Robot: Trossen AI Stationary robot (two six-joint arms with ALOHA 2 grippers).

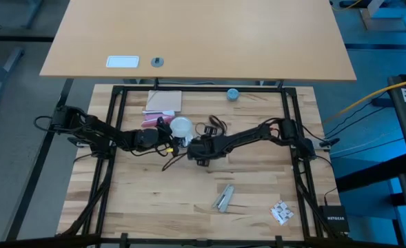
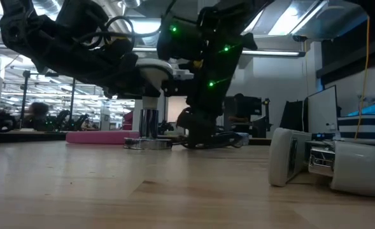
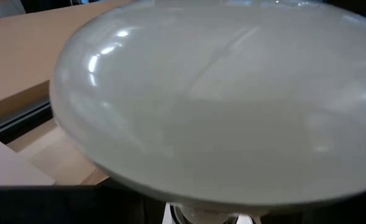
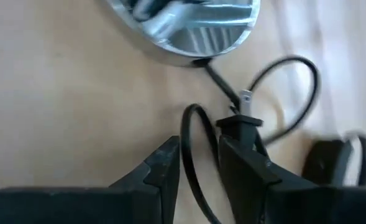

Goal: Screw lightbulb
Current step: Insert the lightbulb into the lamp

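We see ceiling strip lights glaring in low view; arms backlit, dark. Lightbulb fills left wrist pic, soft-focus w/ highlights.

Worktop: pale butcher-block wood, framed by black rails. My two arms reach in from its left and right edges and meet near the centre.

Lying on it:
- Pale flat card or pad near the far edge, left of centre; a pink flat piece just beside it on the near side.
- Small blue round object at the far edge, right of centre.
- Shiny round metal base near the centre, with a black cable looping away from it across the wood.
- Small metal part toward the near edge, about mid-width.
- White crumpled piece near the near right corner.
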